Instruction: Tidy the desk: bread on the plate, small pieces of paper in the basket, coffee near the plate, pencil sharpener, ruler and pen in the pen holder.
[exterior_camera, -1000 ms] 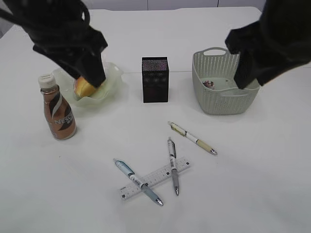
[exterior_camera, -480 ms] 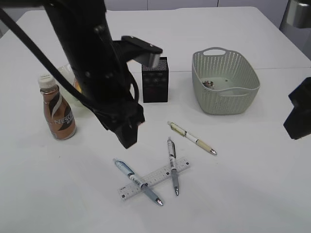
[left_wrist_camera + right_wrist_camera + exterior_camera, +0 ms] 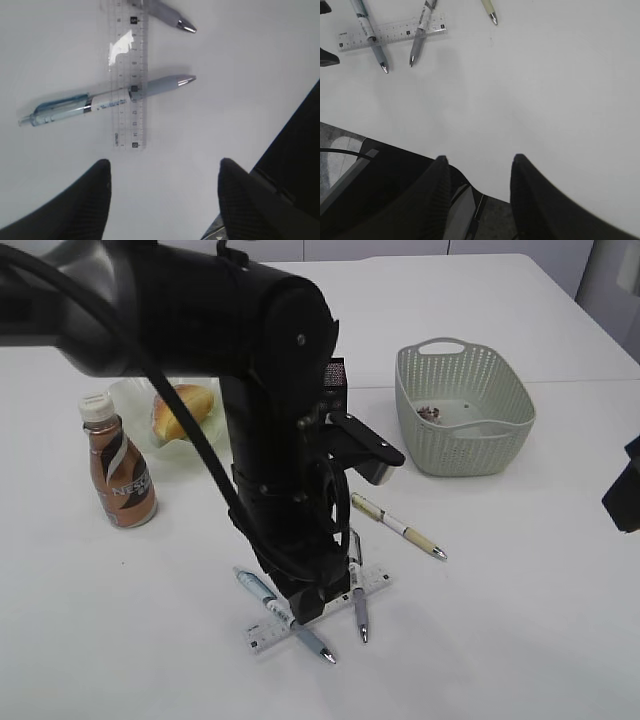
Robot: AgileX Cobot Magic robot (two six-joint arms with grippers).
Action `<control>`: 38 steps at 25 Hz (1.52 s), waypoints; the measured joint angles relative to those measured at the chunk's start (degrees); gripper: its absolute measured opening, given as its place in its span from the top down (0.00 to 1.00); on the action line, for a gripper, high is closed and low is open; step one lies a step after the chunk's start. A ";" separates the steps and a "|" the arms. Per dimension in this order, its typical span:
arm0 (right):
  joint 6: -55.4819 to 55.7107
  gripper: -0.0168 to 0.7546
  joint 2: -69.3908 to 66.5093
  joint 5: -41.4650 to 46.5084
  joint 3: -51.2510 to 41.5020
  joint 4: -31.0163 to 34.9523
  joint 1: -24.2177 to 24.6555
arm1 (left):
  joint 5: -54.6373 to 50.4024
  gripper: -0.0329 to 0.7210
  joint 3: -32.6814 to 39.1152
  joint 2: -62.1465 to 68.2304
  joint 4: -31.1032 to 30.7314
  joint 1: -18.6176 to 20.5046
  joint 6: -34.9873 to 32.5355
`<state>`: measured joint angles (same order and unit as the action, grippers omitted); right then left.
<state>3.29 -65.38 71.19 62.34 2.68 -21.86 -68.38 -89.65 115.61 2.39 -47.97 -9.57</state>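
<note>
The left gripper [image 3: 162, 192] hangs low over the white desk [image 3: 520, 640] with its jaws spread wide and nothing between them, poised just short of the clear ruler [image 3: 131, 75], in what looks like the approach to the stationery stage of the tidy-up. In the left wrist view the ruler's long axis runs straight away from the jaws, while the blue pen [image 3: 100, 102] lies across and underneath it, its metal tip pointing right and its clip end left; the tip of a grey pen [image 3: 172, 17] shows at the ruler's far end. That stacking likely explains the gripper's line-up, since the ruler is on top. A cream pen [image 3: 397, 525] lies apart, slanting near the basket [image 3: 505, 455], which already holds scraps. The bread [image 3: 185, 410] sits on the plate [image 3: 135, 400] with the coffee bottle [image 3: 118, 475] upright just beside it. The pen holder [image 3: 336, 370] stands mostly hidden behind the arm. The right gripper [image 3: 477, 187], drawn to the desk's edge, is partly open and grips nothing
</note>
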 joint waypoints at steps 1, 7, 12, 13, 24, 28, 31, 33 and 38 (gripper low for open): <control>-0.04 0.55 0.00 0.00 0.00 0.00 0.00 | 0.71 0.30 0.00 0.55 0.00 0.00 0.00; -0.71 0.55 0.00 0.00 0.00 -0.13 0.00 | 5.12 0.29 -1.26 4.62 0.00 0.00 -0.13; -0.86 0.55 0.00 0.00 0.00 -0.13 0.00 | 5.62 0.29 -6.25 9.17 0.00 0.00 -0.13; -0.86 0.55 0.00 0.00 0.00 -0.13 0.00 | 5.66 0.29 -7.22 10.15 0.00 0.00 -0.13; -0.98 0.55 0.00 0.00 0.00 -0.13 0.00 | 4.65 0.29 -11.43 15.05 -1.43 0.00 -0.13; -1.10 0.55 0.00 0.00 0.00 -0.13 0.00 | 4.65 0.29 -11.43 15.53 -2.39 0.00 -0.13; -1.10 0.55 0.00 0.00 0.00 -0.13 0.00 | 4.65 0.29 -11.43 16.40 -2.39 0.00 -0.13; -1.10 0.55 0.00 0.00 0.00 -0.13 0.00 | 4.65 0.29 -11.53 17.10 -2.39 0.00 -0.13; -1.10 0.55 0.00 0.00 0.00 -0.13 0.00 | 4.65 0.30 -11.53 18.32 -2.39 0.00 -0.13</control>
<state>2.19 -65.38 71.19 62.34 2.55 -21.86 -63.73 -101.17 133.93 0.00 -47.97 -9.71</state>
